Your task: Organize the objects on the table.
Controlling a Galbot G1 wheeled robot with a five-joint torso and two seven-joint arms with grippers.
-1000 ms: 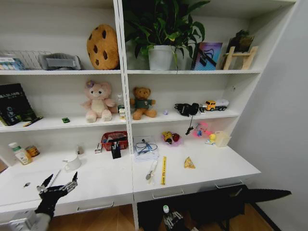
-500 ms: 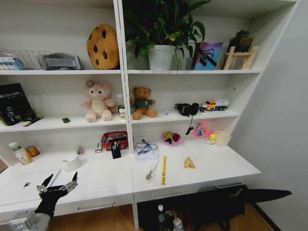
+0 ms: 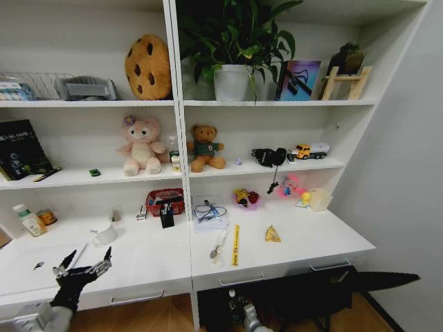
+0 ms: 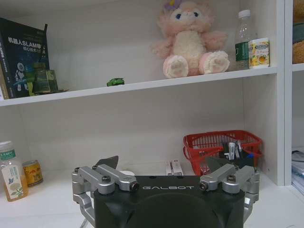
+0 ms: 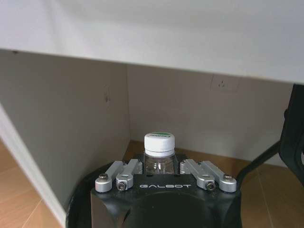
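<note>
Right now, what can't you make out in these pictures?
1. Body of the bottle: right wrist view, hidden behind the right tool; just cap and neck show.
2. Contents of the red basket: left wrist view, too small, partly behind the left tool.
3. A small dark item on the table: head view, too small to identify.

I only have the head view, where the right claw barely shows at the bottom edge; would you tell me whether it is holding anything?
Observer: Yes. In the right wrist view the right claw is shut on a small clear bottle with a white and green cap.
Operator: Thank you. Where is it relative to the table?
Observer: Below it. The white underside of the table spans above the bottle, and wooden floor lies beneath.
Operator: And the left claw?
Observer: In the left wrist view the left claw is open with nothing between its fingers, and a red basket sits ahead of it.
</note>
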